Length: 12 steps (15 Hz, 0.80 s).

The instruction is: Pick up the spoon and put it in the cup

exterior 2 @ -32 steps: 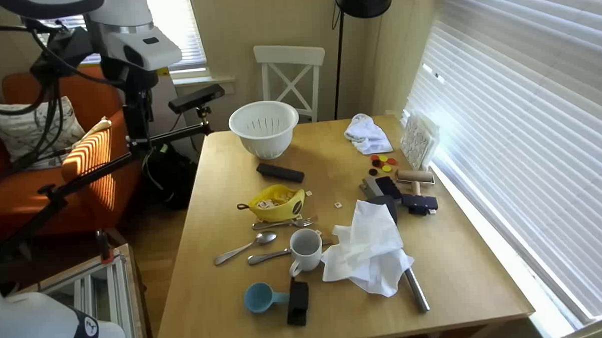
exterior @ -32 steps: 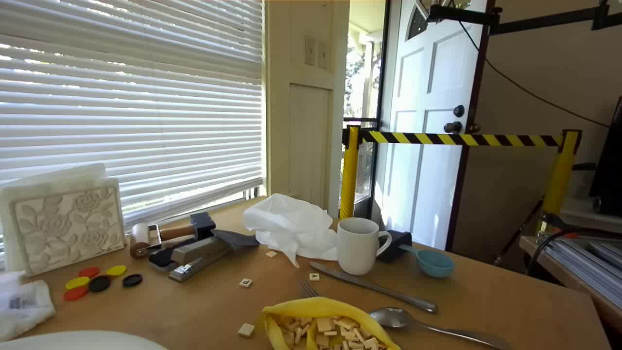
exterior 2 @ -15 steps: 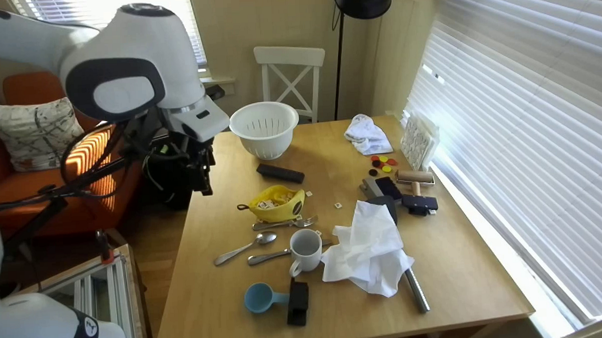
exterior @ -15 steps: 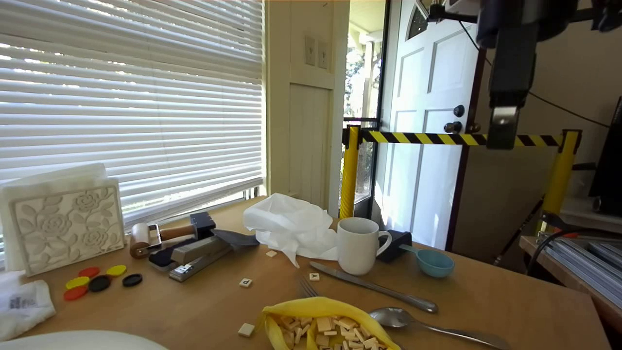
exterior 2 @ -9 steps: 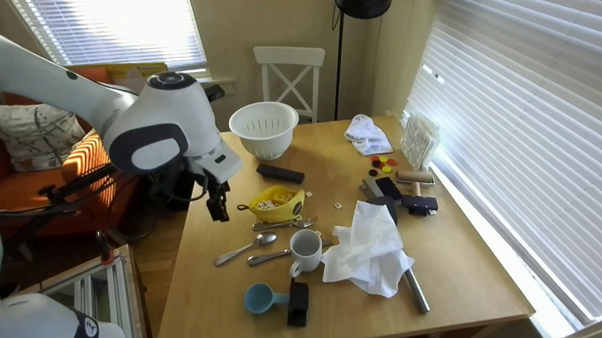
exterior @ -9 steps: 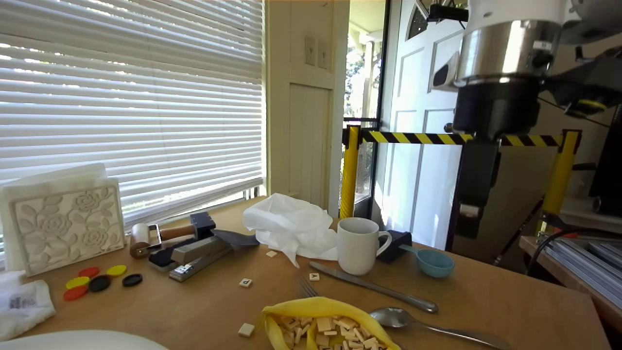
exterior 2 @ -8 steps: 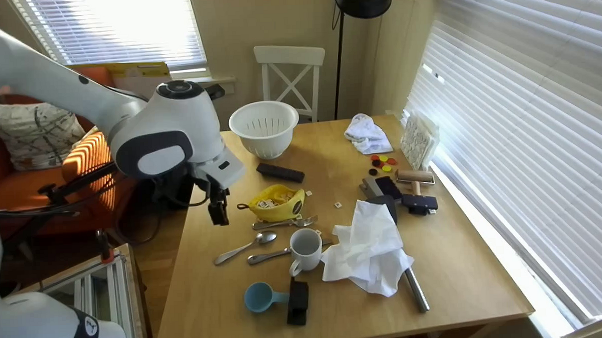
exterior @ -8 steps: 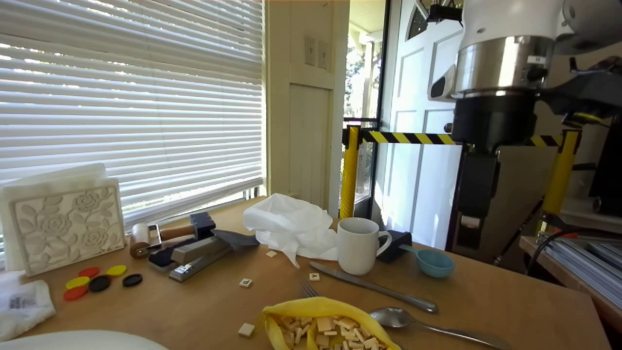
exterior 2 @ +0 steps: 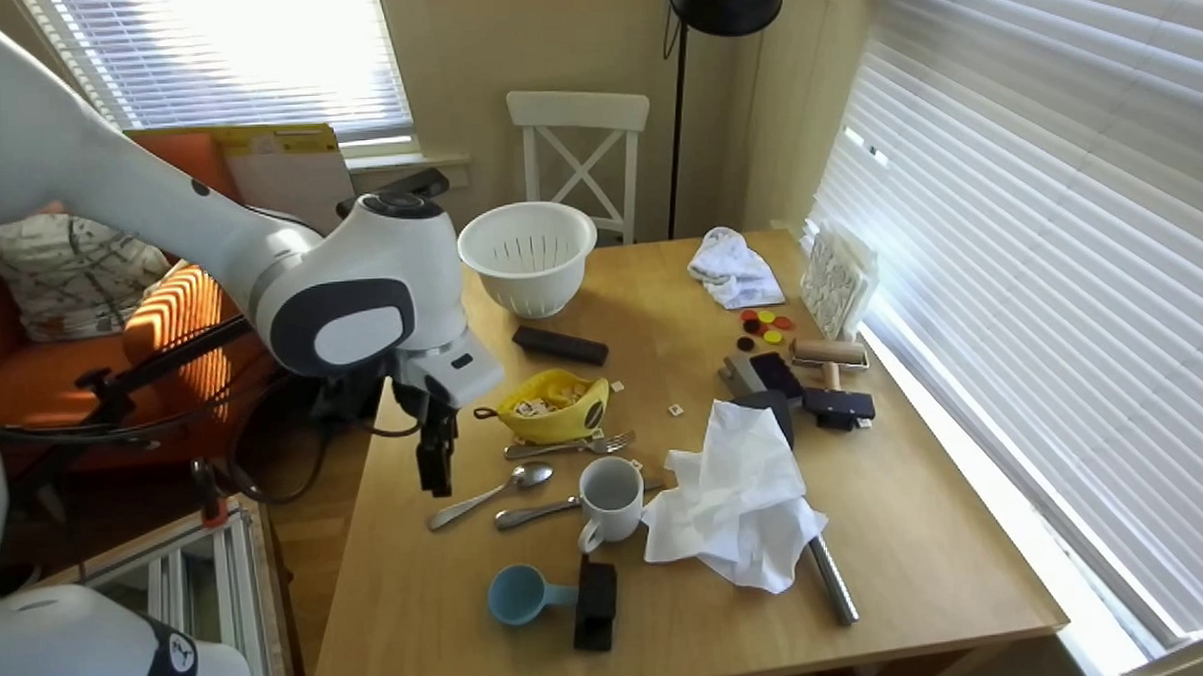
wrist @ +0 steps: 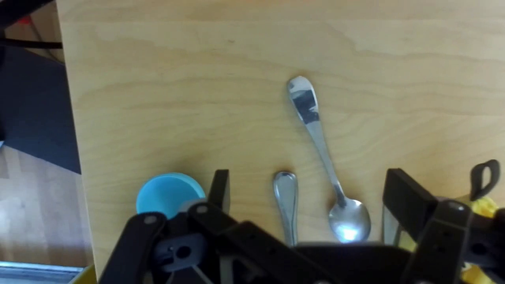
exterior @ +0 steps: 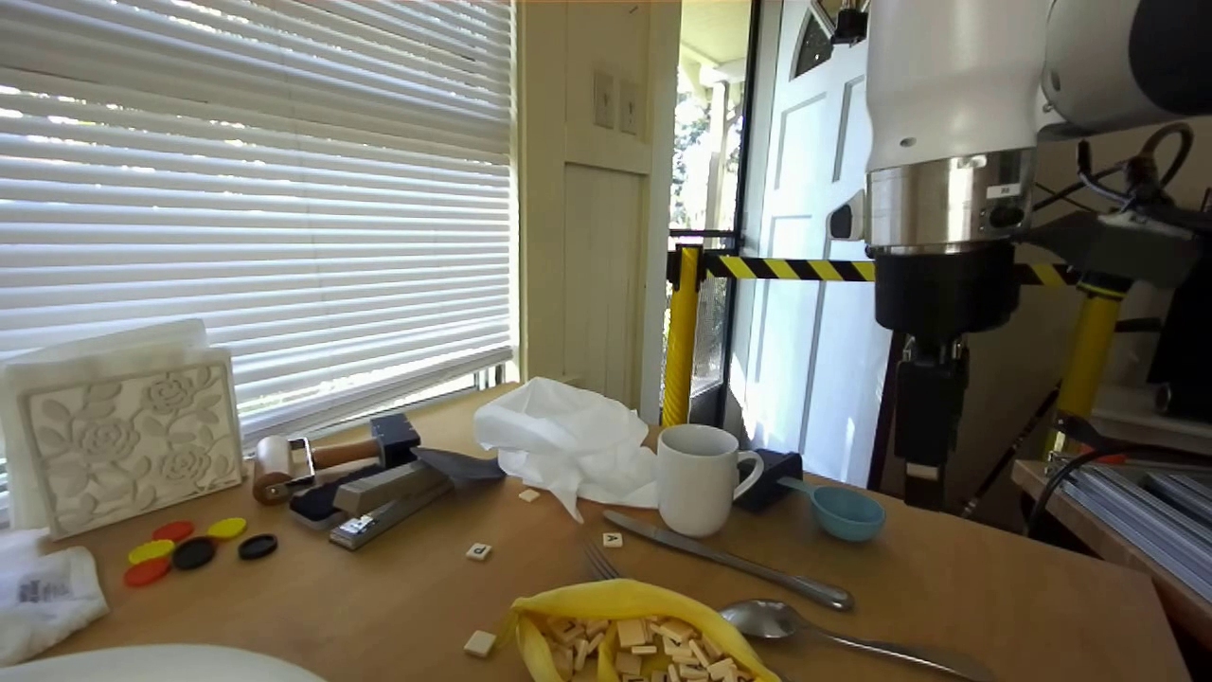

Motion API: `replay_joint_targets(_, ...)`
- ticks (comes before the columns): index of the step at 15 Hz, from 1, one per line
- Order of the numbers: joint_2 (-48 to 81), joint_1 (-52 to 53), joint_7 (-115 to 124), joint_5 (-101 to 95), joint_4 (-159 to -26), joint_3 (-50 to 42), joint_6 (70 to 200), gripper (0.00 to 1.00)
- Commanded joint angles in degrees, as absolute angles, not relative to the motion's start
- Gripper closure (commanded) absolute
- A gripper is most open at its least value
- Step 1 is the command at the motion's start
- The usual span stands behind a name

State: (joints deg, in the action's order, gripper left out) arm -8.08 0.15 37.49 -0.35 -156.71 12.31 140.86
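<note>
The silver spoon lies flat on the table, its bowl and handle showing in an exterior view; its bowl also shows in an exterior view. In the wrist view the whole spoon shows, with its bowl between the spread fingers. The white cup stands upright beside the knife in both exterior views; it does not show in the wrist view. My gripper is open and empty, pointing down above the table by the spoon; it also shows in both exterior views.
A knife lies between spoon and cup. A fork lies by the yellow pouch of tiles. A blue scoop and a black block stand near the cup's handle. Crumpled white paper lies beside the cup.
The arm comes in from out of view or the side and moves down over the table edge toward the spoon. The spoon and the cup have not moved.
</note>
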Motion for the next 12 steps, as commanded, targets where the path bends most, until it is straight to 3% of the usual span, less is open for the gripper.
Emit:
replay_joint_targets(1, -1.29, 0.16, 42.22, -8.19, -153.31, 11.21, 141.82, 0.00)
replay_joint_targets(12, 7.40, 9.29, 47.37, -16.71, -155.26, 7.22, 164.06, 0.00)
